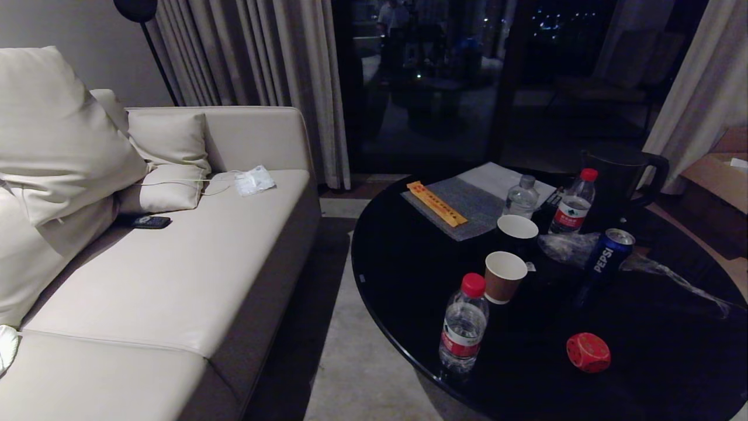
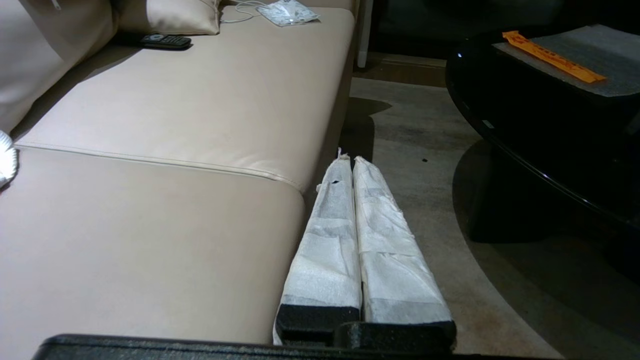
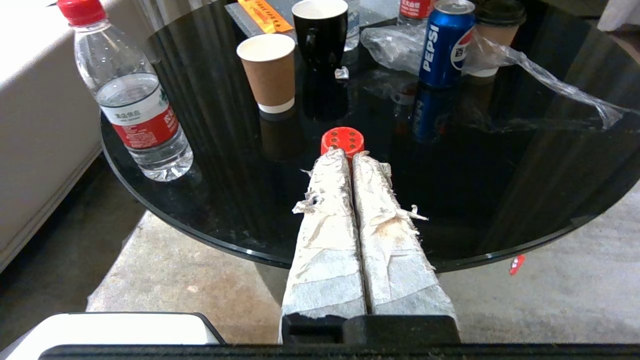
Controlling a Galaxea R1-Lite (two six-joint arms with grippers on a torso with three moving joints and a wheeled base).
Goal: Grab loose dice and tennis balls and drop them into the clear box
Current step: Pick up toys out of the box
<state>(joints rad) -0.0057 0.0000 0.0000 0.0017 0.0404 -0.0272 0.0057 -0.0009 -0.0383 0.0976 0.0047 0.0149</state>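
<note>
Dusk-dim living room, a round black glass desk [image 1: 409, 263] beside a pale sofa [image 1: 175, 280]. One red die [image 1: 588, 352] sits near the desk's front edge, apart from everything else; the other dice, the tennis balls and the clear box are in none of the views. Neither arm shows in the head view. Seen from its own wrist camera, the right tool [image 3: 350, 154] hangs off the desk's near rim, aimed at the die [image 3: 342, 141], its two wrapped fingers [image 3: 327, 210] clenched together and holding nothing. The left tool [image 2: 348, 159] is parked high over the gap between sofa and desk, above the carpet [image 2: 425, 165], likewise clenched and empty.

The pickup has not begun, and the risks look plain. The right tool must spread before it reaches the die; arriving clenched, it would likely shove the cube across the slick glass. The die's rounded corners could let it roll or squirt out of a shallow pinch, and it lies close enough to the rim to drop to the floor. A water bottle [image 1: 464, 324] stands just to the die's left, with a paper cup [image 1: 504, 276], a black mug [image 1: 516, 234] and a cola can [image 1: 605, 260] behind it; a wide or careless sweep could topple any of them. With no box in sight, a grasped die has nowhere to go until the robot finds it.
</note>
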